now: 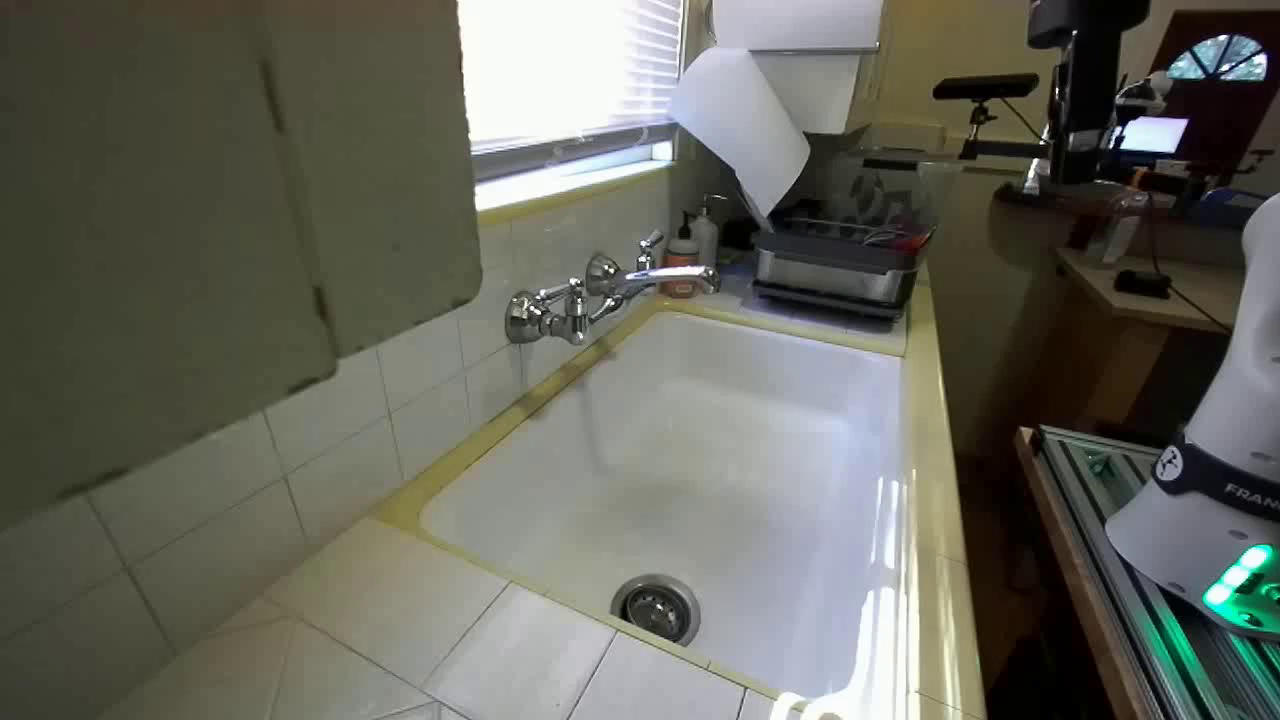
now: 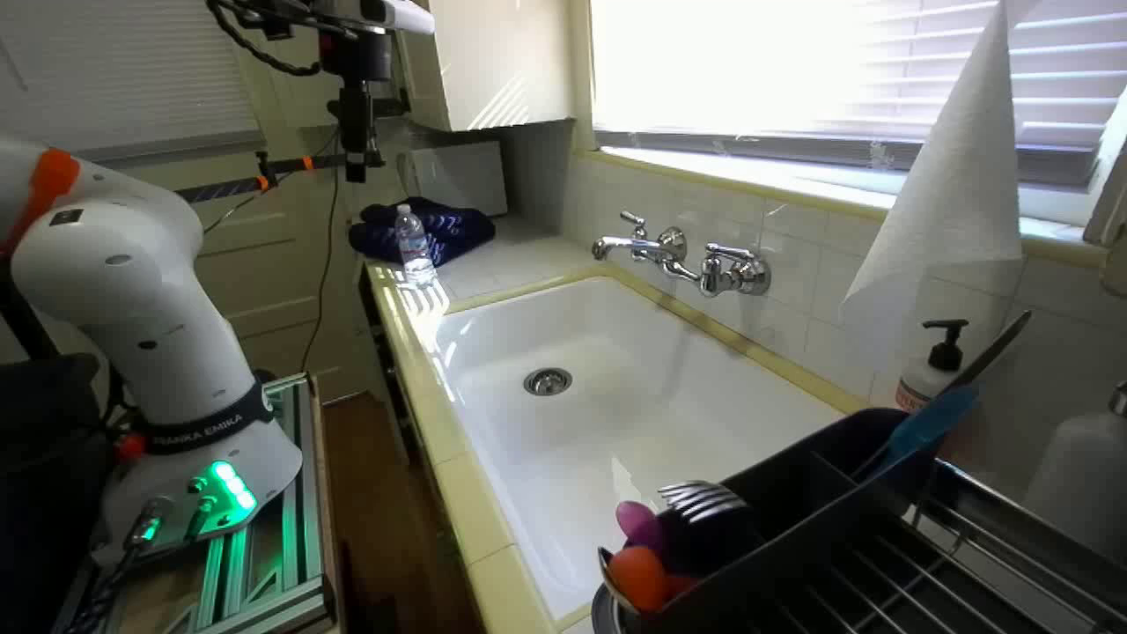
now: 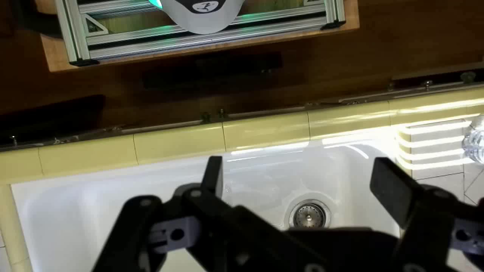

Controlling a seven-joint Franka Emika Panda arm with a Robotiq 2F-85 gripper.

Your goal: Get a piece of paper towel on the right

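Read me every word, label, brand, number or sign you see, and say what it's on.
"FRANKA EMIKA": dark band around the arm.
"FRAN", cut off by an exterior view's edge: same band.
Wordless logo: also on that band.
Clear bottle: print too blurred to read.
Orange pump bottle: print too small to read.

"FRANKA EMIKA" is printed on the dark collar (image 2: 209, 429) of the Panda arm (image 2: 180, 343); in an exterior view, only "FRAN" shows, beside a round logo (image 1: 1168, 463), visible in the wrist view too.
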